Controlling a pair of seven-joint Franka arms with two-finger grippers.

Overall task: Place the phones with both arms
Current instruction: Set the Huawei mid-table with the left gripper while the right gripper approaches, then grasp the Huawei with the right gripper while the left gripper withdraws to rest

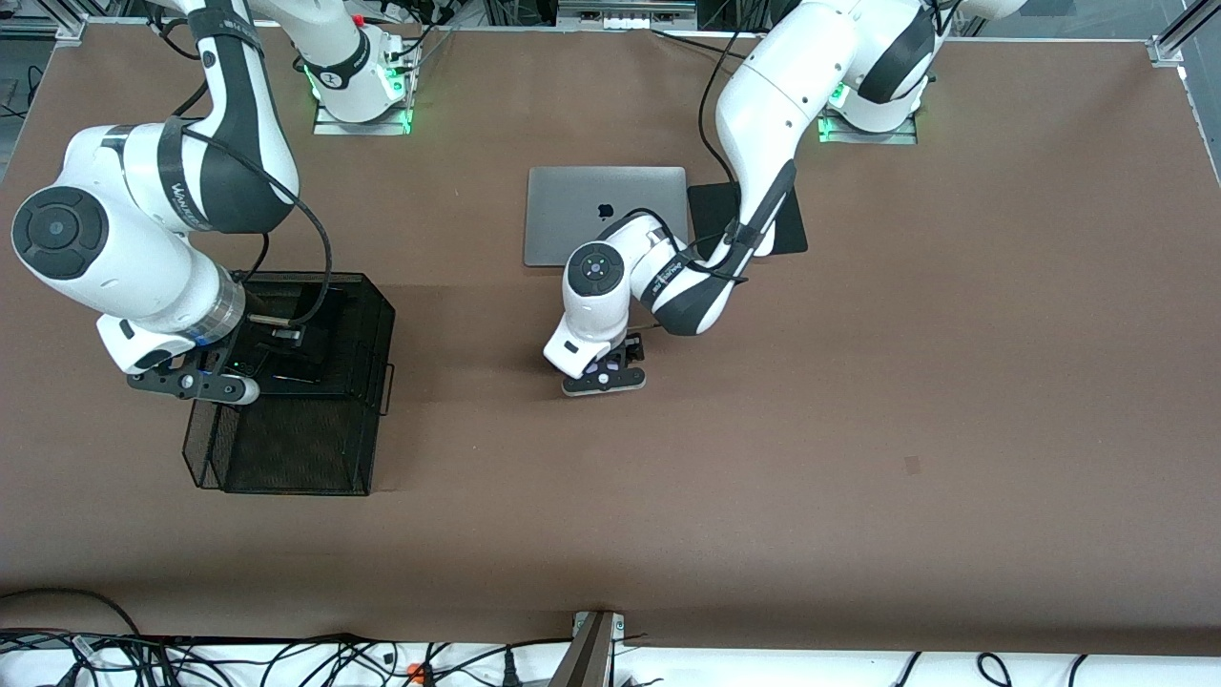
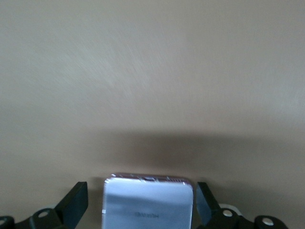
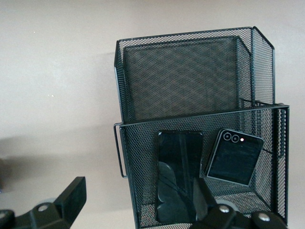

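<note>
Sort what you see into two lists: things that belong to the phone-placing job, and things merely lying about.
Job: lavender-white phone between the open left gripper fingers; long black phone, squarish black phone, mesh basket, right gripper.
Lying about: laptop, black pad.

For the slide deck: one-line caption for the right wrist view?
Right end effector, open, over a black mesh basket holding a long black phone and a squarish black phone.

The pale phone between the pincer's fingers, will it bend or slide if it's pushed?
The pale phone looks like a flat, hard slab, so probably stiff. Its smooth, glossy face suggests it could slide across the brown table, and lying flat, it likely won't roll or tip.
</note>
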